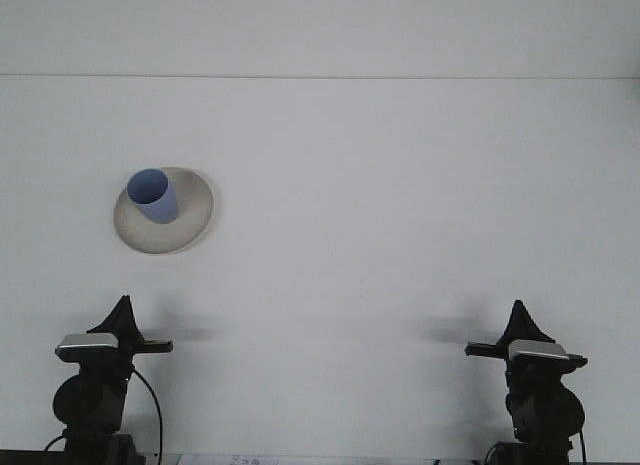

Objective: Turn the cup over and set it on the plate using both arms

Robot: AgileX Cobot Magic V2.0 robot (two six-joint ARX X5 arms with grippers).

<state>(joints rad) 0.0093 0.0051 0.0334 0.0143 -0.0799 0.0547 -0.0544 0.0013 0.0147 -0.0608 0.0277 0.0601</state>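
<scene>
The left gripper (123, 307) sits at the lower left of the frame, and its tips come to one point, so it looks closed on nothing. The right gripper (519, 311) sits at the lower right and looks closed and empty too. Well away from both, in the upper left, the blue cup (154, 195) stands mouth up on the pale plate (190, 225). The plate rests on the white table (400, 205).

My left claw (122, 307) and right claw (519, 312) sitting low at near edge, nothing touching them. Desk (400, 205) lying open across centre and right. Only obstacle standing left of centre: blue cup (154, 196) upright on plate (190, 225), well ahead of my left claw.
</scene>
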